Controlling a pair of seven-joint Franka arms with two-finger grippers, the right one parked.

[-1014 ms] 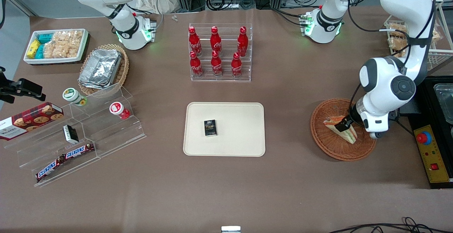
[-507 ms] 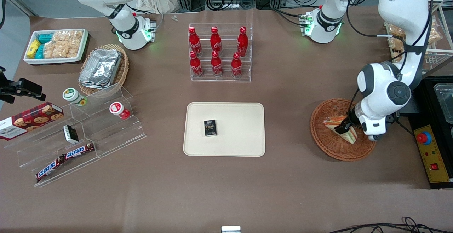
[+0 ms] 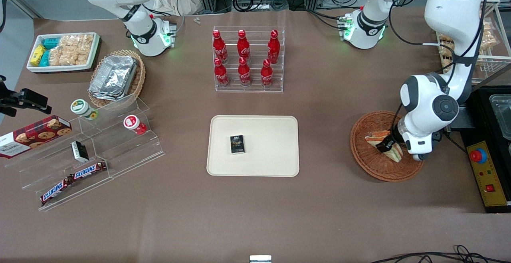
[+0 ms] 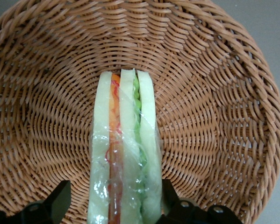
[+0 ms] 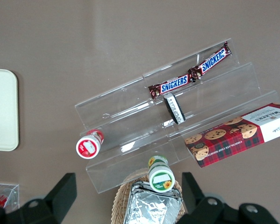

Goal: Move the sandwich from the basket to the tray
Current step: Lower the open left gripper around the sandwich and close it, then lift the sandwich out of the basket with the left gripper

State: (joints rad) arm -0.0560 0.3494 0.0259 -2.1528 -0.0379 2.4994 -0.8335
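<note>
The sandwich (image 3: pixel 395 152) is a wrapped wedge of white bread with orange and green filling, and it lies in the reddish-brown wicker basket (image 3: pixel 361 153) toward the working arm's end of the table. My left gripper (image 3: pixel 385 145) is low in the basket, open, with one finger on each side of the sandwich (image 4: pixel 123 140). One of the fingers (image 4: pixel 60 200) stands apart from the bread and the other rests against the wrap. The basket (image 4: pixel 214 116) weave shows all round. The cream tray (image 3: pixel 271 159) lies mid-table with a small black box (image 3: pixel 237 144) on it.
A clear rack of red cola bottles (image 3: pixel 247 59) stands farther from the front camera than the tray. Clear stepped shelves (image 3: pixel 115 147) with snack bars, cups and a cookie box, a tan basket of foil containers (image 3: pixel 115 77) and a white snack bin (image 3: pixel 64 51) lie toward the parked arm's end.
The working arm's wrist has shifted slightly toward the tray, and the gripper has settled a little lower over the sandwich. The sandwich stays in the basket.
</note>
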